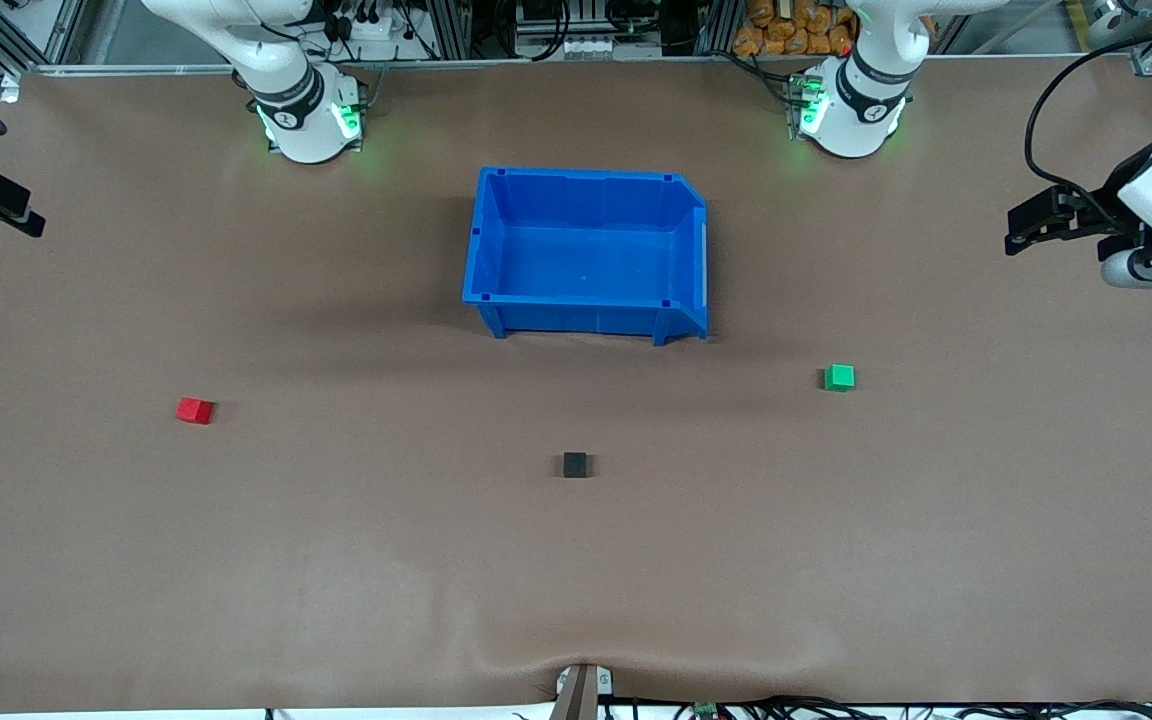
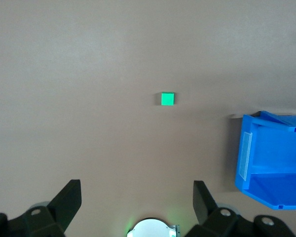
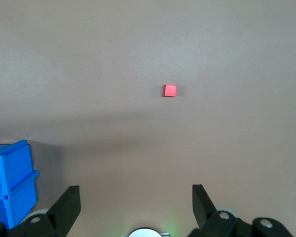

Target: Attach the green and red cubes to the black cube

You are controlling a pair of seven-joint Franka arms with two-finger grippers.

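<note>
The black cube (image 1: 575, 464) lies mid-table, nearer the camera than the blue bin (image 1: 586, 195); red cube (image 1: 194, 410) and green cube (image 1: 839, 377) flank it, well apart. I hold the left gripper (image 2: 137, 197) and right gripper (image 3: 136, 200) high, fingers spread, empty, presumably ready to pick.

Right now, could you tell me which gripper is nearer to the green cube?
Left. The left gripper hangs over the table's edge at the green cube's end; the right gripper is over the other end.
</note>
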